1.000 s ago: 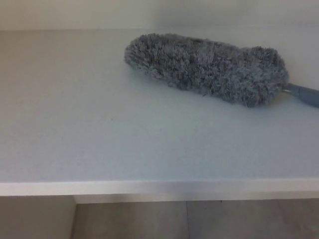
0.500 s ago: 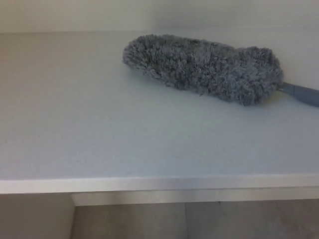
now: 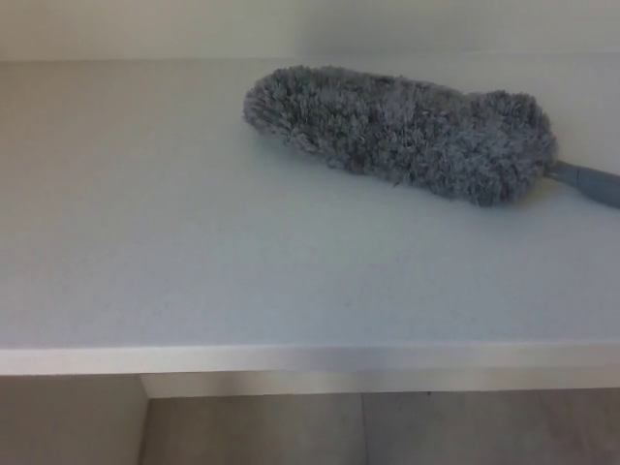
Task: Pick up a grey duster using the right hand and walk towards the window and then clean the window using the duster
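One grey duster [image 3: 402,131] is recorded, lying flat on a white tabletop [image 3: 194,252] in the upper right part of the head view. Its fluffy head is elongated and set at a slant, the rounded tip toward the upper middle of the picture and the thicker end lower and further right. A smooth grey-blue handle [image 3: 589,181] is seen emerging from the thicker end and is cut off by the right edge of the picture, so its full length cannot be told. A faint shadow is cast along the near side of the head. The duster is placed toward the far side of the tabletop, well apart from the near edge. The tabletop's front edge [image 3: 310,359] is shown as a pale band running across the lower part of the picture. Below it a strip of grey-brown floor [image 3: 387,431] is visible. A pale wall [image 3: 291,24] is seen behind the tabletop. Neither hand of the robot is shown, so the state of the fingers cannot be told; the duster is held by nothing.
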Controlling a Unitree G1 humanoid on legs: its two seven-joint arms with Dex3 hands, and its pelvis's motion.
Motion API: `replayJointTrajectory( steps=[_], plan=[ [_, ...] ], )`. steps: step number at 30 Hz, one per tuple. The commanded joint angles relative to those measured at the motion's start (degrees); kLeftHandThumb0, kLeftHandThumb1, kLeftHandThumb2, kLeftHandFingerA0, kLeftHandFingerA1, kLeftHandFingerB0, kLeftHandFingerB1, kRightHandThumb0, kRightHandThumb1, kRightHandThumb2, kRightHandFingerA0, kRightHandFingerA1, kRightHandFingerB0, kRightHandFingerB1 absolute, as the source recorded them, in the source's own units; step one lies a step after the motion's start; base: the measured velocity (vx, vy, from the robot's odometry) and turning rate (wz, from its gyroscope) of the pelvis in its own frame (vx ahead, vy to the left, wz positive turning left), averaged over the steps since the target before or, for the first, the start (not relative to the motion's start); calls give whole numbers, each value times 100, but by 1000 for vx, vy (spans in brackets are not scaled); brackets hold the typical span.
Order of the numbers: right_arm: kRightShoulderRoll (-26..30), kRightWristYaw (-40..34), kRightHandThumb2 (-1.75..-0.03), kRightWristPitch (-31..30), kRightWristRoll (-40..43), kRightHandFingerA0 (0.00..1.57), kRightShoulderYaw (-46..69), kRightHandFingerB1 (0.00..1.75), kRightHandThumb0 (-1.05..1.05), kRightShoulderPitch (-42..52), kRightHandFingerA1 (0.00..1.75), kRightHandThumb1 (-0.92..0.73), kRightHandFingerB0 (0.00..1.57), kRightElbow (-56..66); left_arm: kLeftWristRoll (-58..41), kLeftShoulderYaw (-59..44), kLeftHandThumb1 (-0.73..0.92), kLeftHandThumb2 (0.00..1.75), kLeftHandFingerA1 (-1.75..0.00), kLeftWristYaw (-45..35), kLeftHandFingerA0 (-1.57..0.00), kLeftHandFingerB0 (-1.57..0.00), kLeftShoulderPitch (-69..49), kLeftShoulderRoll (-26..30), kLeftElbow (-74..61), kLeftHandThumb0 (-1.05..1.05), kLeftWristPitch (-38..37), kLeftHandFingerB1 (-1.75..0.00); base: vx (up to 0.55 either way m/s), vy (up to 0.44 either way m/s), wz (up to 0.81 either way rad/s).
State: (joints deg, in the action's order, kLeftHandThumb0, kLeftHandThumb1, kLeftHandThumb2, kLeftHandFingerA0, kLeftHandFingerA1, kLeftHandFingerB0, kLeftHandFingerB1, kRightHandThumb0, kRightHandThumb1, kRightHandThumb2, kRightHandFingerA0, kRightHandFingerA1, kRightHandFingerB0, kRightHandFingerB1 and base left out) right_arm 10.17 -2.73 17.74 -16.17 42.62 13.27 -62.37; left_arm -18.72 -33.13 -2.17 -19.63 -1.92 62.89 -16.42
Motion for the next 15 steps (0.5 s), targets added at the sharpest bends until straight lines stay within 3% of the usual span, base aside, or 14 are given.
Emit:
replayJointTrajectory(
  steps=[1,2,3,9,12,13,15],
  plan=[
    [472,-1862,-78,1014,-1346,93,-1795,84,-17,242,102,-58,99,-86,331,278,69,83,-113,530,-89,-79,278,245,-68,-1,-122,-83,0,0,0],
    [490,-1898,-78,1016,-1304,93,-1865,84,-17,243,102,-58,99,-103,327,285,69,83,-113,535,-89,-79,279,247,-65,-1,-123,-83,0,0,0],
    [824,-2563,-84,1014,-2427,88,-2910,96,-21,628,125,-64,93,286,516,436,67,90,-114,689,-82,-79,172,111,-143,5,-381,-84,0,0,0],
    [1020,-3142,-82,1011,-2559,90,-3606,93,-21,791,126,-58,96,399,579,557,68,89,-113,783,-84,-81,104,127,-199,3,-405,-84,0,0,0],
    [1153,-2940,-76,1124,-2606,95,-4188,90,-26,711,121,-58,94,52,1038,876,63,82,-110,1189,-82,-79,-173,171,-400,5,-584,-85,0,0,0],
    [1252,-2700,-64,883,-2664,95,-4390,69,-34,698,90,-62,93,216,1213,1053,66,67,-112,1312,-80,-77,-139,230,-305,-8,-515,-82,0,0,0],
    [1333,-2673,-70,803,-2602,94,-4636,71,-30,591,88,-62,93,177,1285,1209,64,66,-116,1284,-86,-81,-122,280,-250,-10,-571,-88,0,0,0]
  ],
)
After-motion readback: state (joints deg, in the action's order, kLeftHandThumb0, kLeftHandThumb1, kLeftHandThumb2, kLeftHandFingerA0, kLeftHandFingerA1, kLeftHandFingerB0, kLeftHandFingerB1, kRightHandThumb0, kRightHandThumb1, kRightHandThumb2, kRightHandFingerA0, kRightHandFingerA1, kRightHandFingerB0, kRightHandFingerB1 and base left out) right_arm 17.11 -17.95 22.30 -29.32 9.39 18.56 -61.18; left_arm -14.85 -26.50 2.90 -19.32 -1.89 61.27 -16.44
